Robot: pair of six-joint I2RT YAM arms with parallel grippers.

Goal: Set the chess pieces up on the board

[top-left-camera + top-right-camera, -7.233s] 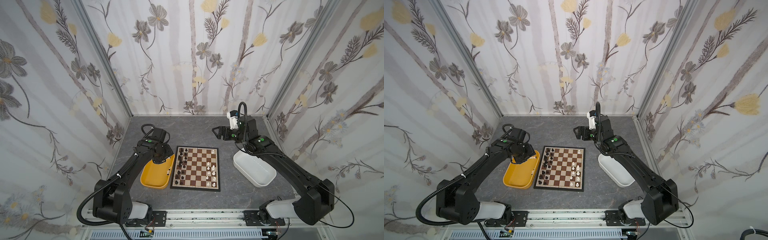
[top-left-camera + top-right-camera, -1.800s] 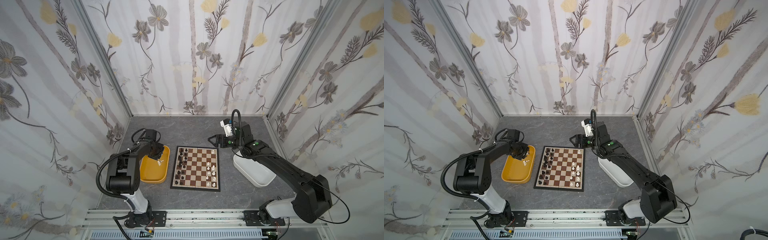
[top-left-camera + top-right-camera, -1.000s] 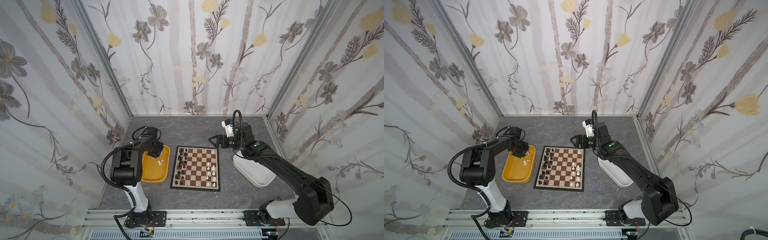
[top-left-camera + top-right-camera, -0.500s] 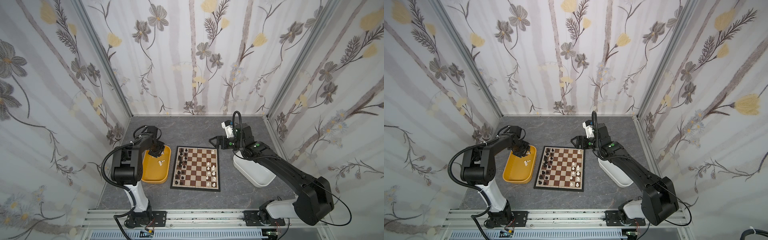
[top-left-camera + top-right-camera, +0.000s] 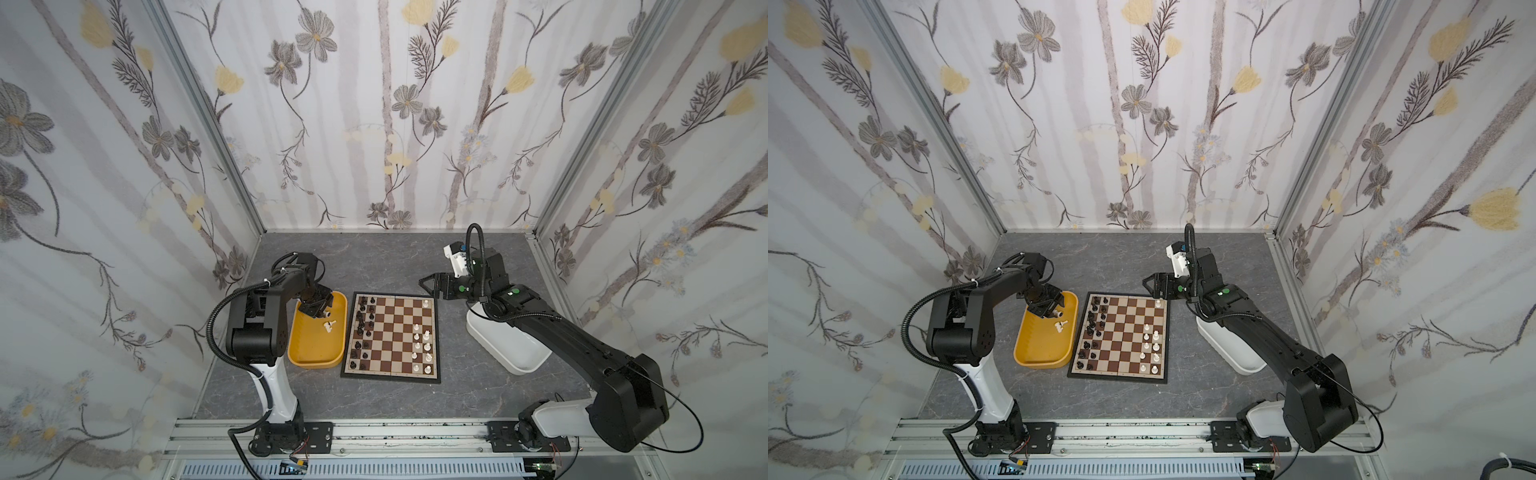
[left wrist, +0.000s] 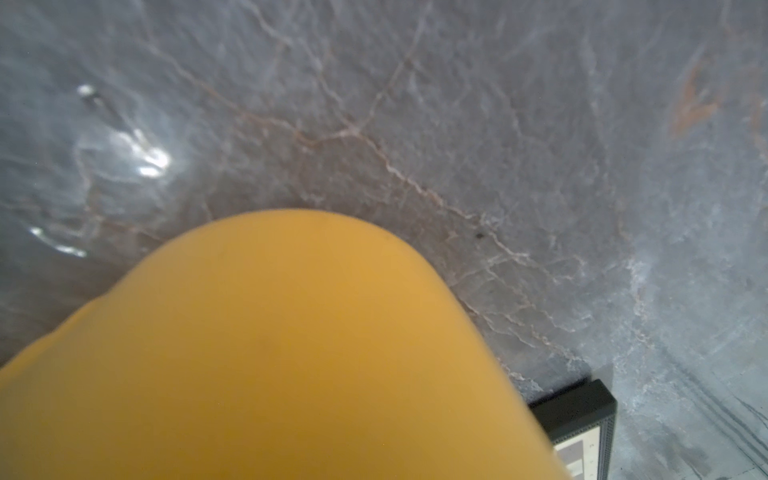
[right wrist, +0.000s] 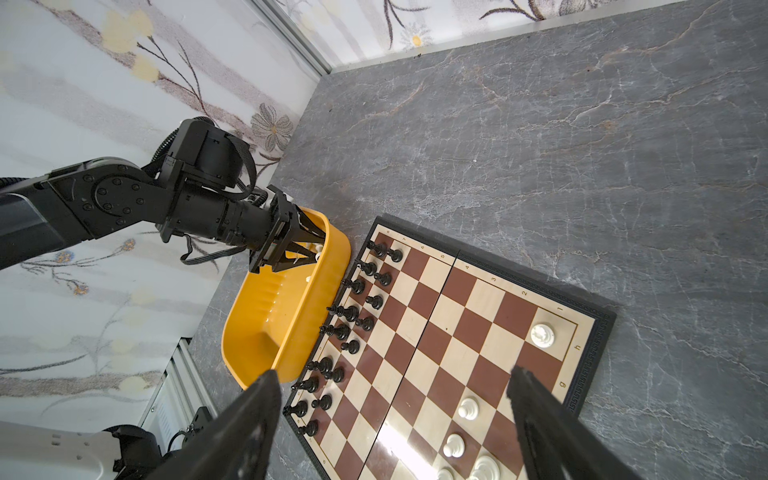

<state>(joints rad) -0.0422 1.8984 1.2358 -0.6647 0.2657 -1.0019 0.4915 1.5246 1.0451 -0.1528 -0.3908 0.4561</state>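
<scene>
The board (image 5: 390, 376) (image 5: 1117, 376) lies mid-table. Black chess pieces (image 5: 361, 328) fill its two left columns. Several white ones (image 5: 426, 345) stand on its right side, with one alone at the far right corner (image 7: 542, 334). Loose white pieces (image 5: 328, 326) (image 5: 1061, 326) lie in the yellow tub (image 5: 316, 353). My left gripper (image 5: 320, 305) (image 7: 299, 249) reaches into the tub's far end, jaws partly apart just above those pieces. My right gripper (image 5: 432, 286) (image 7: 390, 399) hovers open over the board's far right corner with nothing between its fingers.
The yellow tub touches the board's left edge, and its wall (image 6: 270, 353) fills much of the left wrist view. A white tub (image 5: 507, 349) sits right of the board under the right arm. Patterned walls close in three sides.
Since the oldest frames the left arm has folded upright and its gripper has gone to the tub's far end. In the last second it only shifts slightly. The right gripper has barely moved.
</scene>
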